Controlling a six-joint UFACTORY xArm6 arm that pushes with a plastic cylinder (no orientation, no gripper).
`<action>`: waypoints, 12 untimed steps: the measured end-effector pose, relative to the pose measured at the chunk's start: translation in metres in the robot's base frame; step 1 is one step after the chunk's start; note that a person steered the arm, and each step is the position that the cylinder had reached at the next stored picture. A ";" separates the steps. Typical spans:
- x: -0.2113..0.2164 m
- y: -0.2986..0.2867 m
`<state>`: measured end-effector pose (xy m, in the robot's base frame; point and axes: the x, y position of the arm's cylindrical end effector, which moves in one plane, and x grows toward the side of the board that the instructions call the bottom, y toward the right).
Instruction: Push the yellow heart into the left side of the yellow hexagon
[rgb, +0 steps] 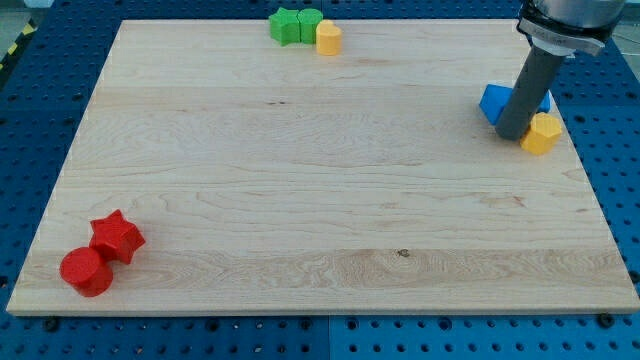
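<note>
The yellow heart (328, 38) lies at the view's top edge of the board, touching the right side of two green blocks. The yellow hexagon (541, 133) lies far off at the view's right, near the board's right edge. My tip (511, 134) rests on the board just left of the yellow hexagon, close to it or touching it, and right in front of a blue block (494, 103). The rod hides part of the blue block or blocks behind it. My tip is far from the yellow heart.
A green star (285, 25) and another green block (310, 21) sit left of the heart. A red star (118, 237) and a red cylinder (86, 271) lie at the bottom left corner of the wooden board (300, 200). A blue pegboard surrounds the board.
</note>
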<state>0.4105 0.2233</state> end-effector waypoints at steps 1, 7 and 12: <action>-0.015 -0.011; -0.122 -0.214; -0.180 -0.252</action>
<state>0.2301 -0.0283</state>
